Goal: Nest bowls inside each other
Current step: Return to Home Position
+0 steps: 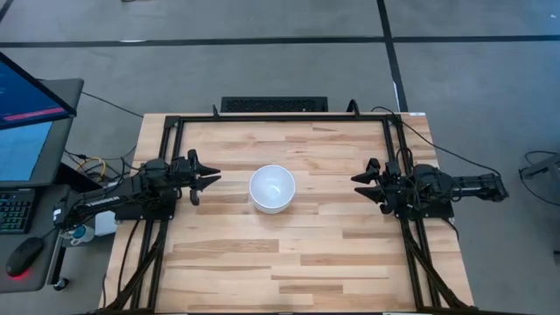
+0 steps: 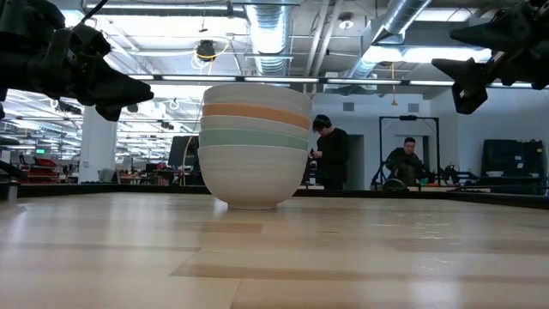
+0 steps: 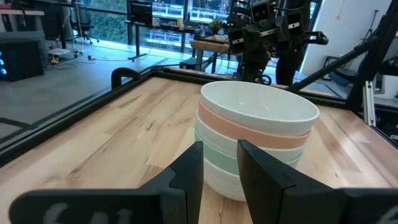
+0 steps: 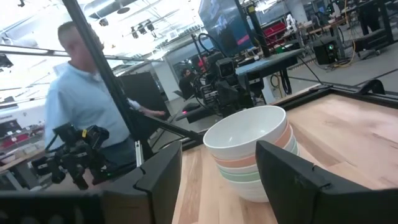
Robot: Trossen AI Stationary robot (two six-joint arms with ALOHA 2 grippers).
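Observation:
Several bowls sit nested in one stack [image 1: 272,188] at the table's middle, and the lowest white bowl rests on the wood. From top to bottom the rims are white, orange [image 2: 256,112], white, mint green [image 2: 254,137] and white. My left gripper [image 1: 210,178] hovers above the table to the left of the stack. In its wrist view [image 3: 219,165] it is open by a narrow gap and points at the stack [image 3: 255,134]. My right gripper [image 1: 360,179] hovers to the right of the stack, partly open [image 4: 219,168], facing the bowls [image 4: 252,149]. Neither gripper touches them.
A black metal frame [image 1: 280,116] runs along the table's far, left and right edges. Bare wood lies on the near side of the stack [image 1: 289,262]. A monitor and keyboard [image 1: 17,131] stand left of the table. People [image 2: 330,154] stand in the room behind.

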